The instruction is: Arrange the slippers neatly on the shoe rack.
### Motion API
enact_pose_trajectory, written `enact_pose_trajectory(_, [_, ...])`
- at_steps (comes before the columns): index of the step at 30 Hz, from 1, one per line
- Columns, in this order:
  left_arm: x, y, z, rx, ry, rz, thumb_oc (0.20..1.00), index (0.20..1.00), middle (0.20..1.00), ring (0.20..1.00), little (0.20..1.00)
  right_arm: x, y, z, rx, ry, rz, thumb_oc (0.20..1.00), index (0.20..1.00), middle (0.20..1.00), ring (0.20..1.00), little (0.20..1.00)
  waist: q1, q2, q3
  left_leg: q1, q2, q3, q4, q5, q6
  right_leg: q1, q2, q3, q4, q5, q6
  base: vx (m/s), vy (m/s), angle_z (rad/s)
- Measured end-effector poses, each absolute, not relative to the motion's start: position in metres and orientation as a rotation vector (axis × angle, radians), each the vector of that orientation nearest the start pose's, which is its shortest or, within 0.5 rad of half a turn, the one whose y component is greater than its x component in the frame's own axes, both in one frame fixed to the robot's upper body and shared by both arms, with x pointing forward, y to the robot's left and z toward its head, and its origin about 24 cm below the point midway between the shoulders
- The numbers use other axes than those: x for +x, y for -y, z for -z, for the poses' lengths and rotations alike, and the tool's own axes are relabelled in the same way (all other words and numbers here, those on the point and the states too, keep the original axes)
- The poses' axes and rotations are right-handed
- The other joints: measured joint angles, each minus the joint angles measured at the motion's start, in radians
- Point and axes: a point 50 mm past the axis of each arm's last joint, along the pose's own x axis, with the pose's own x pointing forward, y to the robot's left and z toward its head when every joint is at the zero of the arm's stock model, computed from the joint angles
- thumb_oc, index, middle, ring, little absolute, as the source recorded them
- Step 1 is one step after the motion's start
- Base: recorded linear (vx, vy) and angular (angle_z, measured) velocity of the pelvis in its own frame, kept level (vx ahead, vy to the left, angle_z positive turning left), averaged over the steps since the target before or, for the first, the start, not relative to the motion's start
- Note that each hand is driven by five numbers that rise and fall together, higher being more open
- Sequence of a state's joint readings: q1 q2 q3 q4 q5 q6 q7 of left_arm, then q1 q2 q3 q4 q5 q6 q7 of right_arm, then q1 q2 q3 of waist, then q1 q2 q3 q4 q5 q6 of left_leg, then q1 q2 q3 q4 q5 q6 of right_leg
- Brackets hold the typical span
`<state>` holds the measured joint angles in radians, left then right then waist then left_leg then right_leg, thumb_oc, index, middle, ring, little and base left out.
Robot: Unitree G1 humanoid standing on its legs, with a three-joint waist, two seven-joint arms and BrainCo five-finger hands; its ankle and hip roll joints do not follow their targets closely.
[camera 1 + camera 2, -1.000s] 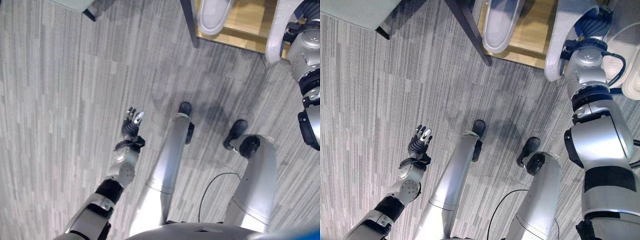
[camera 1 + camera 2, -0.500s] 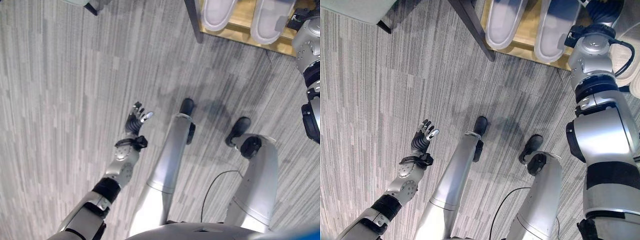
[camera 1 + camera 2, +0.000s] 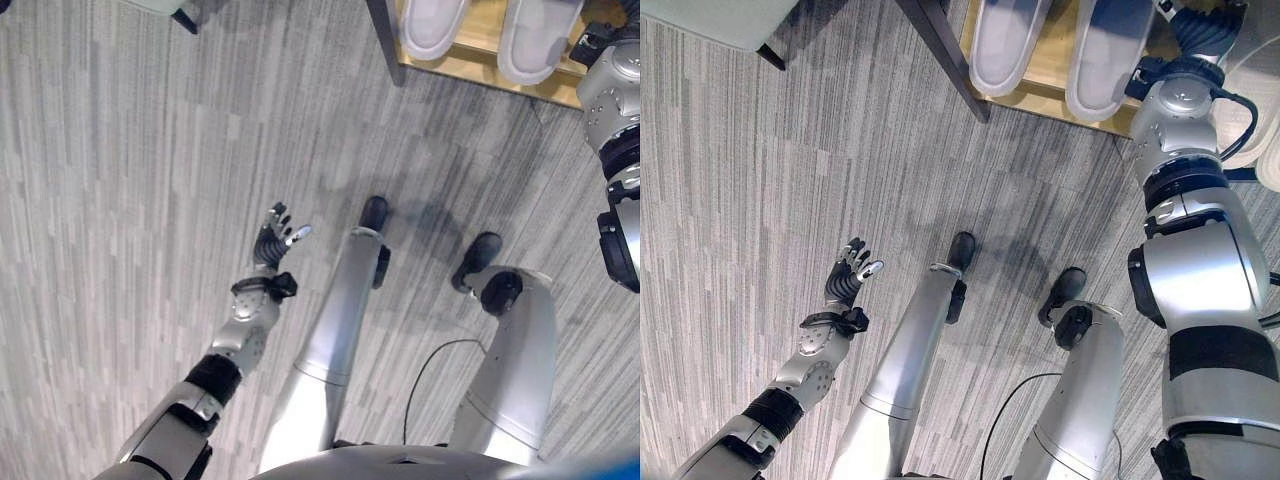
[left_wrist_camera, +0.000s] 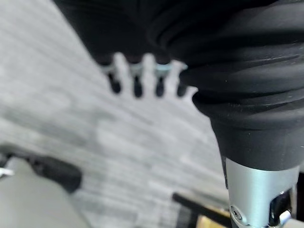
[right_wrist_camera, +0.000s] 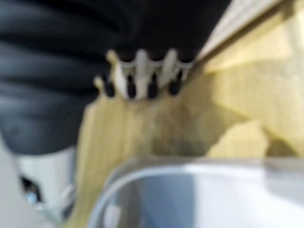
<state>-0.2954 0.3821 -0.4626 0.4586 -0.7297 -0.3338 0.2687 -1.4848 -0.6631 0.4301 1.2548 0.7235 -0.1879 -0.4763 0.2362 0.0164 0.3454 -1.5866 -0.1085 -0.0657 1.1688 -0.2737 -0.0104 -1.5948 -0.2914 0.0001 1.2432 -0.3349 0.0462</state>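
Grey striped carpet (image 3: 150,200) lies before the shoe rack (image 3: 1045,75), on whose wooden shelf two pale slippers (image 3: 1005,40) sit side by side — the arranging looks nearly done. Beside them the right hand (image 3: 1205,25) hovers with straight fingers (image 5: 142,76), holding nothing. Well away, the left hand (image 3: 275,240) hangs relaxed, empty.

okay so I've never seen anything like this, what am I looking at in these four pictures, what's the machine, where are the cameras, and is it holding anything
This is a two-legged humanoid robot. Two pictures come from cameras in its head, looking down at a grey striped floor. The other two come from cameras on its wrists, looking along each hand. At the top stands a wooden shoe rack with two pale slippers, the left slipper and the right slipper, lying side by side on it. The left hand hangs open over the floor, holding nothing. The right hand is at the rack, fingers straight, apparently holding nothing.
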Motion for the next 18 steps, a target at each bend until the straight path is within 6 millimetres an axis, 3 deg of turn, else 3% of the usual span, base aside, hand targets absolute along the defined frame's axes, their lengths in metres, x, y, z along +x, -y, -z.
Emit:
enact_pose_trajectory(10, [0.294, -0.163, -0.022, -0.208, -0.051, -0.039, 1.0, 1.0, 1.0, 1.0, 1.0, 0.406, 0.241, -0.327, 0.143, 0.455, 0.525, 1.0, 1.0, 1.0, 1.0, 1.0, -0.006, -0.001, -0.002, 0.0, 0.001, -0.003, -0.019, 0.009, 0.001, 0.004, 0.002, -0.005, -0.023, 0.012, 0.002, 0.0, 0.0, 0.0])
enact_pose_trajectory(14, [0.296, -0.163, -0.024, -0.258, -0.056, -0.045, 1.0, 1.0, 1.0, 1.0, 1.0, 0.412, 0.213, -0.314, 0.201, 0.46, 0.416, 1.0, 1.0, 1.0, 1.0, 1.0, -0.032, -0.002, -0.002, 0.0, 0.002, -0.004, -0.017, 0.009, 0.001, 0.005, 0.004, -0.006, -0.024, 0.013, 0.002, 0.0, 0.0, 0.0])
enact_pose_trajectory(18, [0.3, -0.158, -0.035, -0.266, -0.017, -0.013, 1.0, 1.0, 1.0, 1.0, 1.0, 0.413, 0.207, -0.312, 0.211, 0.459, 0.404, 1.0, 1.0, 1.0, 1.0, 1.0, -0.033, -0.002, -0.002, 0.0, 0.005, -0.008, -0.021, 0.011, 0.001, 0.007, 0.007, -0.011, -0.032, 0.018, 0.001, 0.0, 0.001, -0.01])
